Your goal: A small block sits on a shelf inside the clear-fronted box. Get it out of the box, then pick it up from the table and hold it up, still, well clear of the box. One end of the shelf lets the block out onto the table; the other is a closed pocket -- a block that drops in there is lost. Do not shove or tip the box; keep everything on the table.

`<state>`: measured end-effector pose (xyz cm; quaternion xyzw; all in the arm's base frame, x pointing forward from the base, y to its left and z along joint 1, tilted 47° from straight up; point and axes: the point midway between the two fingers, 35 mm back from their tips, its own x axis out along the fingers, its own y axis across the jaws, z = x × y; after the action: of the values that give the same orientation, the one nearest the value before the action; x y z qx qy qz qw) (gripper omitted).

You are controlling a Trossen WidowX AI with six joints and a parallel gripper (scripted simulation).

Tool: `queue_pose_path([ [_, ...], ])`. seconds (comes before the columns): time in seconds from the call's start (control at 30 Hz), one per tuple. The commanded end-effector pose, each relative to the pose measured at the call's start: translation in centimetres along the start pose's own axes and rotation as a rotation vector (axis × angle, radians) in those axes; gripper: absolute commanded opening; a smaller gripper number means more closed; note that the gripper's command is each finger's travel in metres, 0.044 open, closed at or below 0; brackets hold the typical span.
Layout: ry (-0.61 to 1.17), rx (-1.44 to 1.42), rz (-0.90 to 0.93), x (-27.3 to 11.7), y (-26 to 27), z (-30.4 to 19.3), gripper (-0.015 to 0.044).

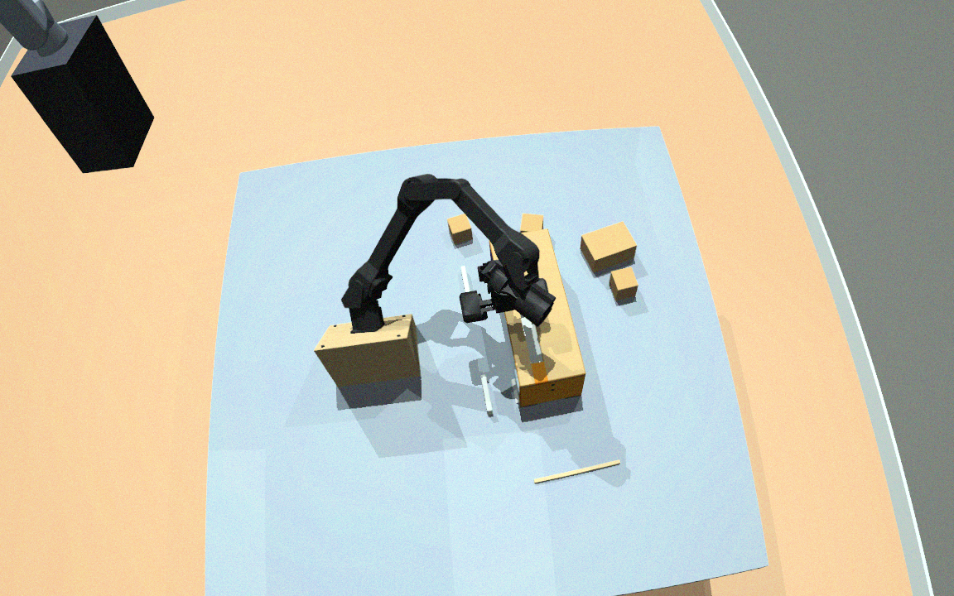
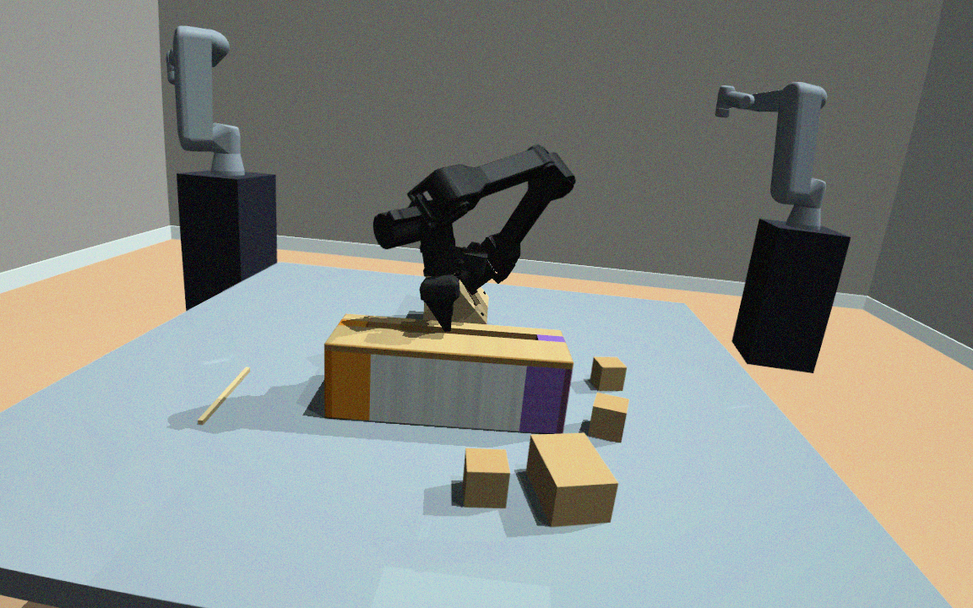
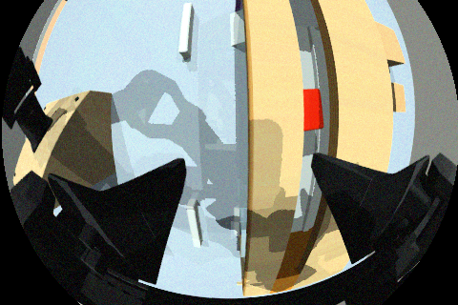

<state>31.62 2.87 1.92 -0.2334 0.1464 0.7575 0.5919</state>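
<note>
sitting as a small red block (image 3: 312, 110) on the shelf inside the box (image 2: 448, 376), about midway along the slot in the lid, seen only from the wrist view. staying hidden in the top view beneath the black arm (image 1: 465, 204) and in the exterior view behind the pale front panel, where nothing inside is making itself out. showing as a plain bright red square, flanked by pale grey shelf on either side, edges a little blurred by the curved lens.

hanging just above the box lid, gripper (image 3: 244, 185) spread wide and gripping nothing, one finger (image 3: 136, 204) over the table side, the other (image 3: 357, 193) over the far half of the lid, straddling the slot. pointing downward in the exterior view, tips close to the lid; touching or not, hard telling.

marking one end of the box in orange (image 2: 347, 382) and the other in purple (image 2: 545, 397). lying beside the box on the arm's side, two short white bars (image 1: 487, 393), partly crossed by arm shadow. resting near the purple end, four tan cubes (image 2: 570, 476) of differing bulk. lying well apart past the orange end, a thin wooden stick (image 2: 223, 394). standing off the table (image 2: 172, 491), two grey robot arms on dark pedestals (image 2: 789, 290).
</note>
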Motion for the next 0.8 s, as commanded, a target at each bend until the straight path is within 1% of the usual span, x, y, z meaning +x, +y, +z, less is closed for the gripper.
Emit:
queue_pose_path([
  [0.0, -0.008, 0.009, 0.004, 0.9, 0.1, -0.2, 0.04],
  [0.77, -0.012, 0.008, 0.004, 4.1, 0.3, -0.8, 0.04],
])
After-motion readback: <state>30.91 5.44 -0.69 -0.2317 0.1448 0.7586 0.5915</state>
